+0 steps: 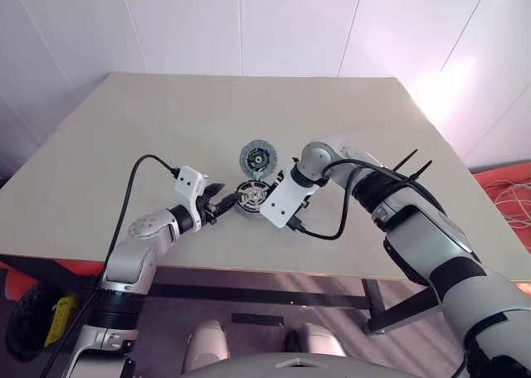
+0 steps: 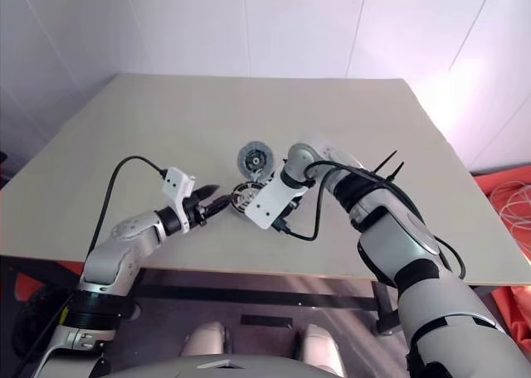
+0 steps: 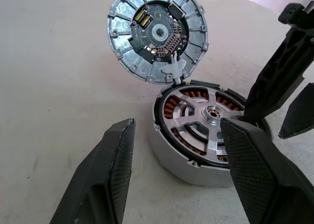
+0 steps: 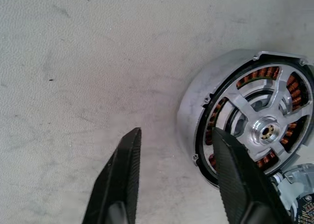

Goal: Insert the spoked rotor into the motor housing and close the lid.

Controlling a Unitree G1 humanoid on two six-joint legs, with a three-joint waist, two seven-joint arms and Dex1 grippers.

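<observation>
The motor housing (image 3: 192,171), a round silver-walled puck with copper windings, stands on the table near its front edge. Inside it lies the spoked rotor (image 3: 206,117), flat and shiny. The lid (image 3: 157,35) stands upright at the housing's far rim, its dark circuit side facing me. My left gripper (image 3: 176,130) is open just left of the housing, level, with its fingers apart from it. The right gripper (image 4: 175,135) points steeply down at the housing's right side, open, one finger (image 4: 235,175) at the rim. In the left wrist view its black fingers (image 3: 274,81) overlap the housing's edge.
The beige table (image 1: 166,121) stretches far behind and to both sides of the motor. Its front edge (image 1: 249,270) runs close below the grippers. A black cable (image 1: 328,233) loops from the right wrist near that edge.
</observation>
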